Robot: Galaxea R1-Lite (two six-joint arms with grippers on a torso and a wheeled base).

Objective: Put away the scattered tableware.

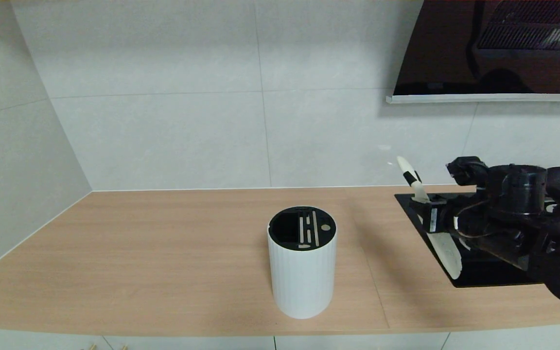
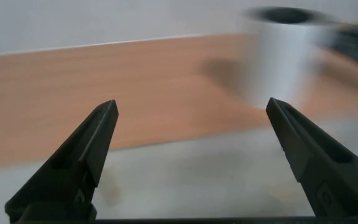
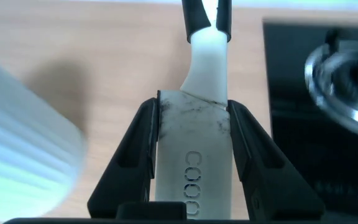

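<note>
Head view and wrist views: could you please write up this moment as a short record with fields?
Surface: wooden counter
Holder: white cylindrical holder with a black slotted top, upright mid-counter
Right tool: shut on the white knife, by the black cooktop edge, to the holder's right
Left tool: open, holding nothing
Task state: knife not yet in the holder

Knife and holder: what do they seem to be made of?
Knife: white matte blade, likely ceramic, with dark scuffs; black-and-white handle, probably plastic. Holder: white ribbed wall, black slotted top, looks like matte plastic.
</note>
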